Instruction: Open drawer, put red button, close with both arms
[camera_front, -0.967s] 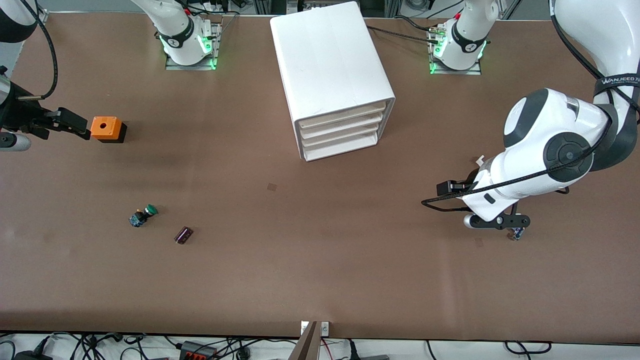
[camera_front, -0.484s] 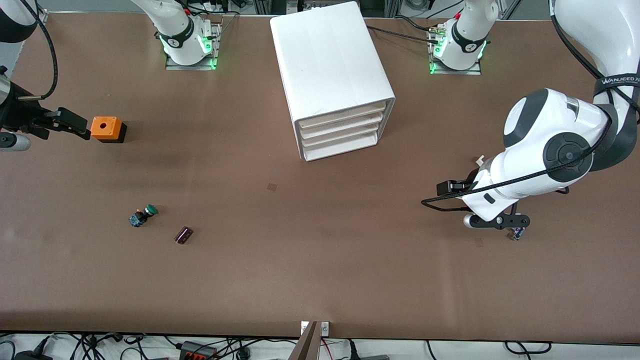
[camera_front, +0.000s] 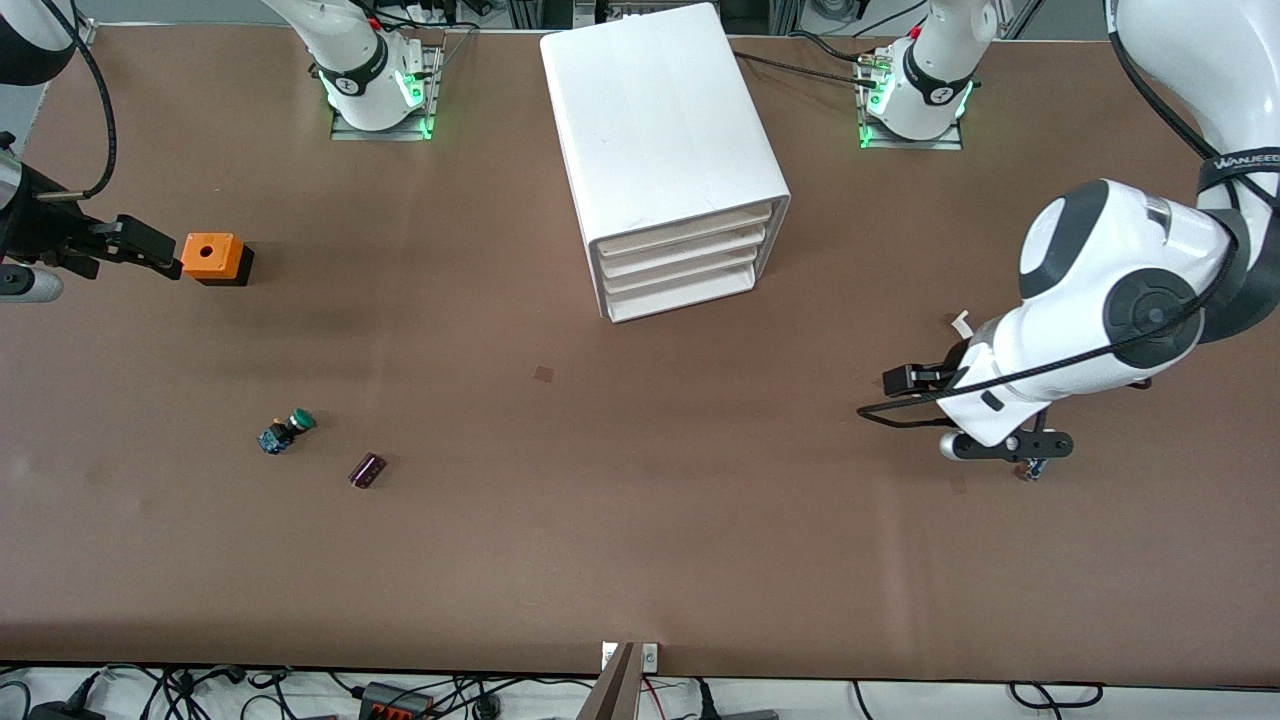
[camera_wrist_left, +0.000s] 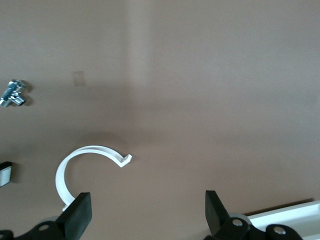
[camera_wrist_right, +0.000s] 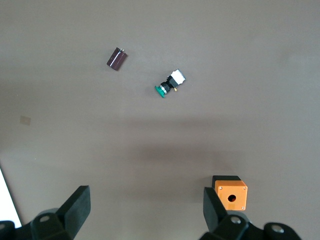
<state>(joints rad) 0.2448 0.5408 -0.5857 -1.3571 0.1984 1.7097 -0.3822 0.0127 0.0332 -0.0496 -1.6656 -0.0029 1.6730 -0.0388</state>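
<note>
The white drawer cabinet (camera_front: 665, 150) is standing with all drawers shut, fronts facing the front camera, presumably for either arm's reach. No red button is showing plainly: it may be inside, or be the small part (camera_front: 1034, 468) half hidden under the left wrist. The left gripper (camera_wrist_left: 147, 210) is hanging spread and empty over a white clip (camera_wrist_left: 85, 165) toward the left arm's end from the cabinet, while the right gripper (camera_wrist_right: 145, 210) is waiting, likewise spread, by the orange box (camera_front: 212, 256).

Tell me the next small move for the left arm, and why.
Probably shift the left gripper over the small part beside it: its jaws are open, the part lies loose, and all drawers of the cabinet are shut.
</note>
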